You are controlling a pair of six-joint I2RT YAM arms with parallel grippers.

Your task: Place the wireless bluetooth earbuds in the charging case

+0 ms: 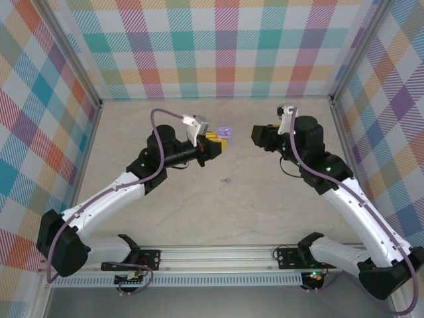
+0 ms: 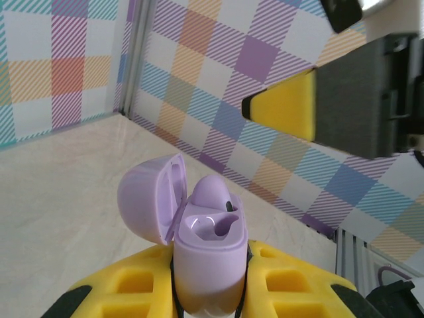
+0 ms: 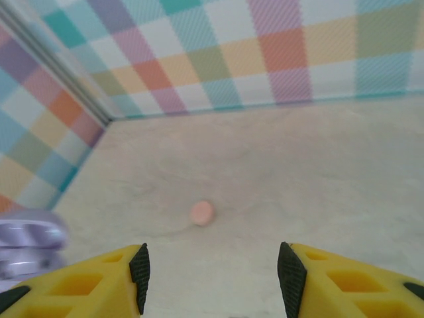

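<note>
My left gripper is shut on the lilac charging case and holds it above the table near the middle. In the left wrist view the charging case stands upright between the yellow fingers with its lid swung open to the left. One lilac earbud sits in the far slot; the near slot is hollow. A tiny lilac earbud lies on the table below the case. My right gripper hovers just right of the case, and its jaws stand open with nothing between them.
A pale pink round disc lies on the beige table ahead of the right gripper. Checked walls close the back and both sides. The right gripper's yellow finger hangs above the case in the left wrist view.
</note>
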